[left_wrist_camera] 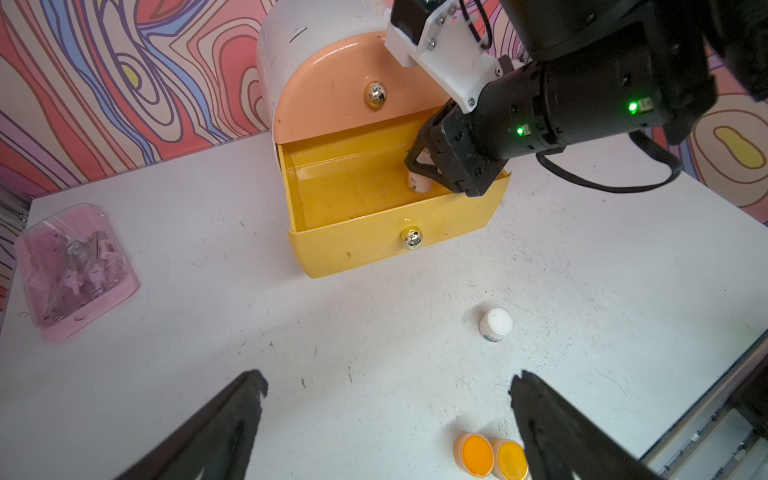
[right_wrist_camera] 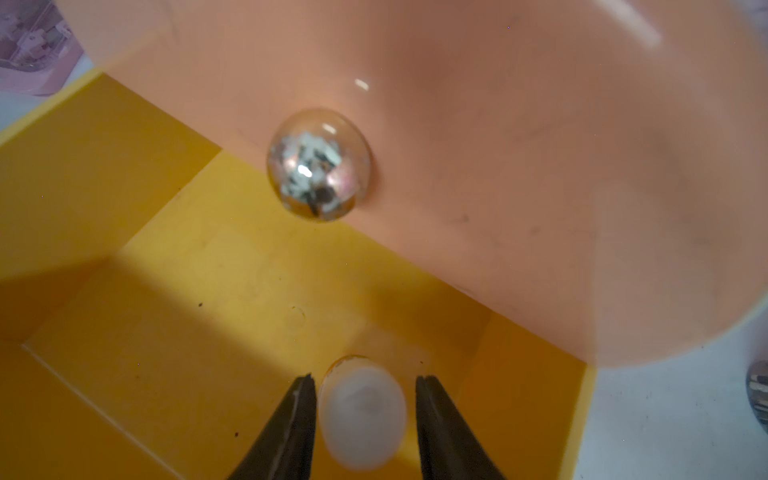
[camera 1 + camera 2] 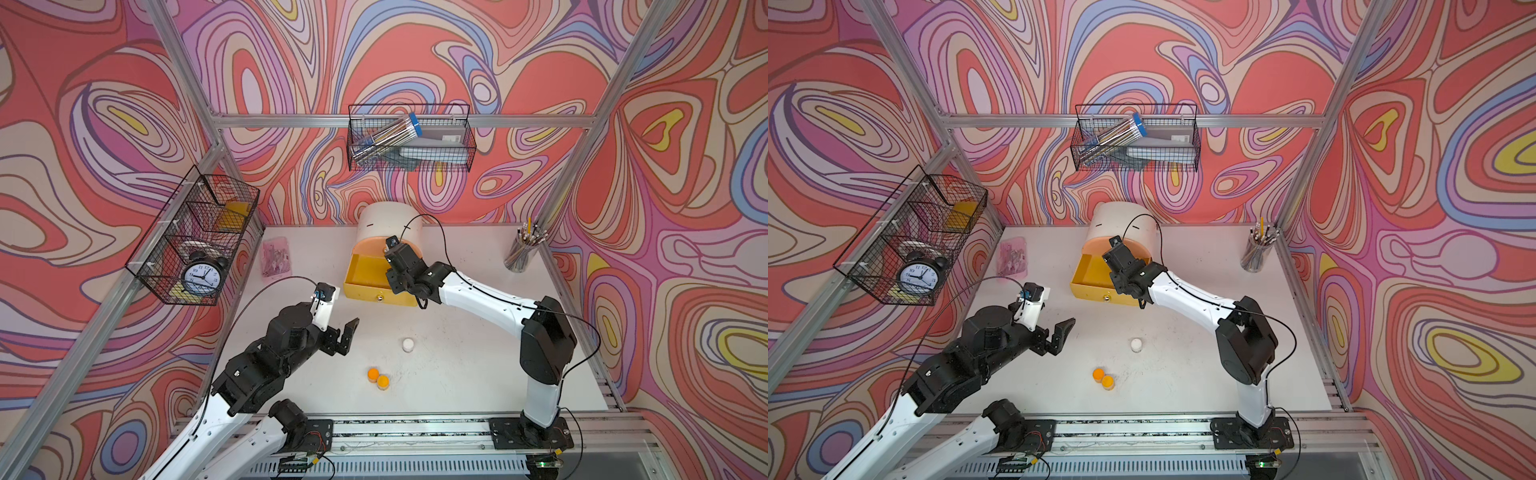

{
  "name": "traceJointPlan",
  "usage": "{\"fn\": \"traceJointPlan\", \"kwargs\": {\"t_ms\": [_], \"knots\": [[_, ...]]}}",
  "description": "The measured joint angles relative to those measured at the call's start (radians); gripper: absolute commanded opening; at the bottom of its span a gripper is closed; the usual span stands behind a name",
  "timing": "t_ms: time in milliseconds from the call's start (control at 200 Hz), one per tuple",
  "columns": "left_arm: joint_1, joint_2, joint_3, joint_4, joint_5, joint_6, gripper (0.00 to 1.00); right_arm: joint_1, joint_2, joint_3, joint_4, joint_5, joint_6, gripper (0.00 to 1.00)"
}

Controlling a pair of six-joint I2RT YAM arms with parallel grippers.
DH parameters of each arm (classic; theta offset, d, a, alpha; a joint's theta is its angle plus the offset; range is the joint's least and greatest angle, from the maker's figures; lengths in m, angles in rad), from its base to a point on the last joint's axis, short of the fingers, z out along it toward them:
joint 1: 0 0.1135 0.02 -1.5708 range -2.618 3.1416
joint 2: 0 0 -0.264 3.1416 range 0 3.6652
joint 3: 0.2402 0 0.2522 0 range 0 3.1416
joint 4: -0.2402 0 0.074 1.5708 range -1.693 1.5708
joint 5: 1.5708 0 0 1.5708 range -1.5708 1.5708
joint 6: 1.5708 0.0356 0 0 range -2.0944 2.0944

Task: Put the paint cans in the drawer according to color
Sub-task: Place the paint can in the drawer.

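The orange paint cans [image 1: 476, 455] are seen touching each other on the table [image 1: 208, 257], just beside one finger of the left gripper [image 1: 388, 380], whose jaws are spread wide with nothing between them. A white paint can [image 1: 496, 324] is stood upright beyond those fingertips, well apart from them. Farther on, the yellow drawer [image 1: 361, 249] is found pulled out of the cabinet [image 3: 388, 220], under the shut peach drawer [image 1: 332, 91]. Inside it a second white paint can [image 2: 363, 415] is flanked by the fingers [image 2: 291, 428] of the right gripper [image 2: 363, 377] — slightly parted, a thin gap left on either side — not pinched
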Motion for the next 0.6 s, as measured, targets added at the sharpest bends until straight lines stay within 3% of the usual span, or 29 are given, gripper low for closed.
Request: {"fn": "traceJointPlan", "kwargs": {"t_ms": [280, 401, 456, 481, 601], "knots": [[0.000, 0.042, 0.003, 0.014, 0.039, -0.055, 0.98, 0.000, -0.076, -0.012, -0.043, -0.012, 0.003, 0.57], [-0.018, 0.118, 0.004, 0.051, 0.078, -0.122, 0.98, 0.000, -0.260, -0.087, -0.064, -0.005, 0.007, 0.69], [-0.049, 0.156, -0.001, 0.080, 0.076, -0.143, 0.99, 0.000, -0.368, -0.132, -0.073, 0.004, 0.002, 0.83], [-0.068, 0.174, -0.005, 0.095, 0.071, -0.151, 0.99, 0.000, -0.420, -0.153, -0.077, 0.016, 0.004, 0.97], [-0.188, 0.279, -0.015, 0.162, 0.019, -0.176, 0.98, 0.000, -0.650, -0.254, -0.097, 0.060, -0.004, 0.98]]}}
